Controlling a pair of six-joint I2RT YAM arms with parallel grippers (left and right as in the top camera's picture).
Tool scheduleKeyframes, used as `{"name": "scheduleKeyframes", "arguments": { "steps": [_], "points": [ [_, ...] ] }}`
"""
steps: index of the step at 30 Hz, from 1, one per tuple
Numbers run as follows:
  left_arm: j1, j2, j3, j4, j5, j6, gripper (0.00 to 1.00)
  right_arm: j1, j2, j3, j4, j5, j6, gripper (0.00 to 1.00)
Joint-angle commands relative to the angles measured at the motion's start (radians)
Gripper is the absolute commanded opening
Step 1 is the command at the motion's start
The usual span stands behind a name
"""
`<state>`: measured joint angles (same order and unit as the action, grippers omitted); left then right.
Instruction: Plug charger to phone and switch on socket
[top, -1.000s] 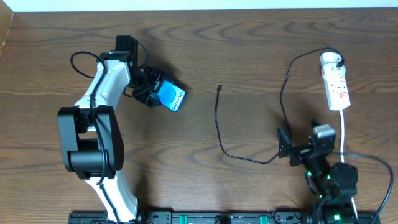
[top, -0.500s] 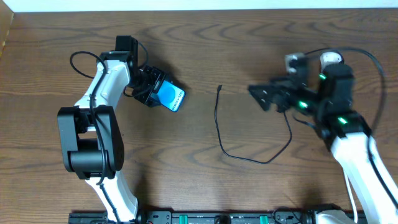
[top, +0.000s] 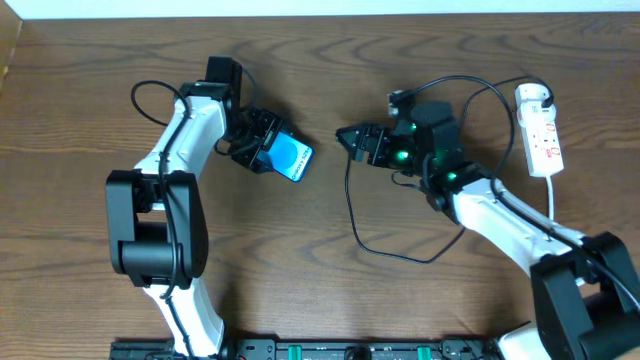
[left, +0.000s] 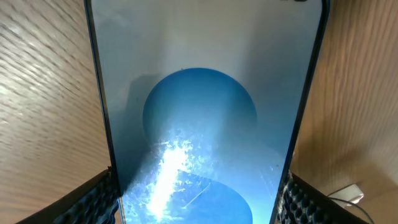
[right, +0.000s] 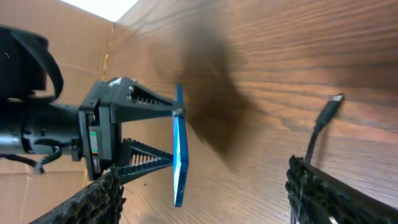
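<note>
The phone (top: 293, 158), bright blue screen, is held off the table in my shut left gripper (top: 268, 148); it fills the left wrist view (left: 199, 93), with the gripper (left: 199, 211) pads on both of its long edges. The right wrist view shows the phone edge-on (right: 179, 149). My right gripper (top: 352, 138) is open and empty, hovering over the free end of the charger cable (top: 350, 210). Its connector tip (right: 336, 99) lies on the wood ahead of the right gripper (right: 205, 199), just inside its right finger. The white socket strip (top: 541, 132) lies at the far right.
The black cable loops across the table centre (top: 420, 258) and up to the strip's far end. The strip's white cord (top: 552, 205) runs toward the front right, past the right arm. A cardboard wall (right: 56, 37) stands behind the left arm.
My right arm has swung from the front right across to the table centre, ending over the cable's free end. My left gripper has shifted the phone slightly right.
</note>
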<state>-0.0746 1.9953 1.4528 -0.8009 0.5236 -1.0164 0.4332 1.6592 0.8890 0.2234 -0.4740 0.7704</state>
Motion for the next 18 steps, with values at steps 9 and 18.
{"name": "scheduleKeyframes", "arguments": {
  "steps": [9,18],
  "points": [
    [-0.041,-0.037,0.024,-0.002,0.045,-0.037,0.63,0.148,0.127,0.011,0.069,0.072,0.013,0.75],
    [-0.075,-0.037,0.024,-0.002,0.047,-0.037,0.63,0.222,0.143,0.014,0.08,0.238,0.106,0.61]
  ]
}}
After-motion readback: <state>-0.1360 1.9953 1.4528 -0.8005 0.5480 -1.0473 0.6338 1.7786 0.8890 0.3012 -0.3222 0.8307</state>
